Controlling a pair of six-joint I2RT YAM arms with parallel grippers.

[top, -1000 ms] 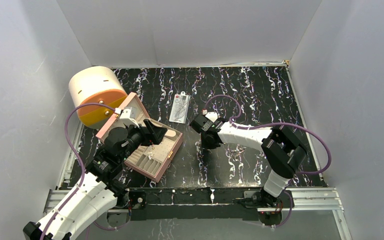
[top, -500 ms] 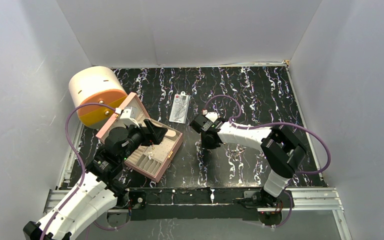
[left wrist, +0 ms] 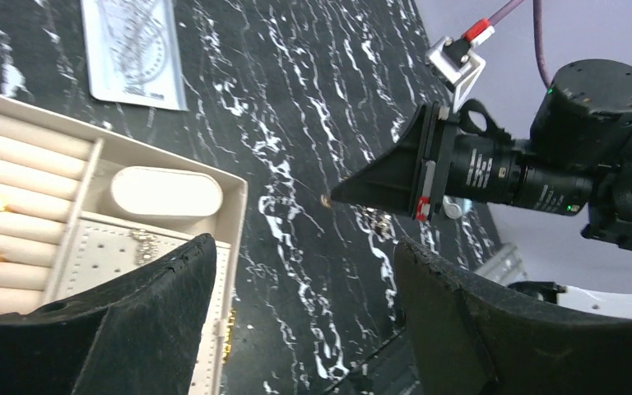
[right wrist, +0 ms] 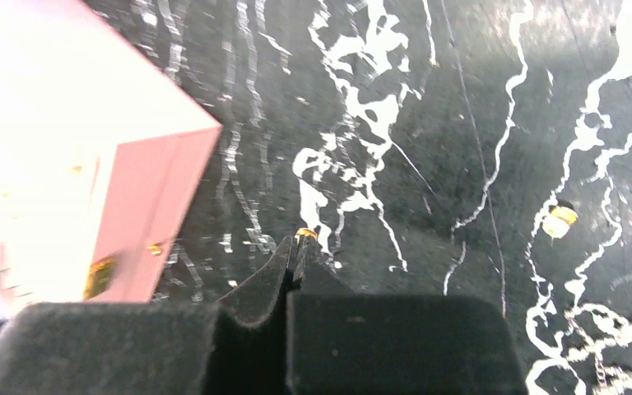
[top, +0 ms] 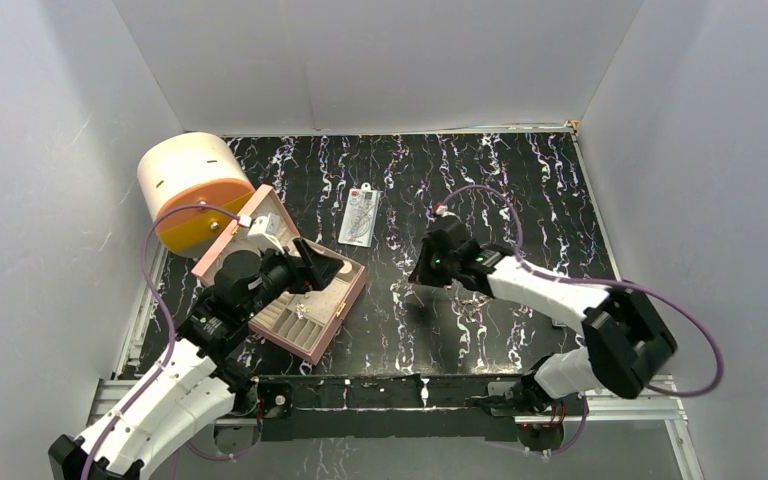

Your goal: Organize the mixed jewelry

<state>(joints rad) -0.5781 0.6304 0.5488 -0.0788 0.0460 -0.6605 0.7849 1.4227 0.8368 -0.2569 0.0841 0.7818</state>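
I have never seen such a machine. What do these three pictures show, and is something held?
Two robot arms stand at a black marbled table. One picture looks down from above; the other two come from a camera on each wrist. On the table lie an open pink box, a clear packet, a cream-and-orange round container, a loose stud and a chain. The left gripper hangs open over the box. The right gripper is shut, pinching a tiny gold stud.
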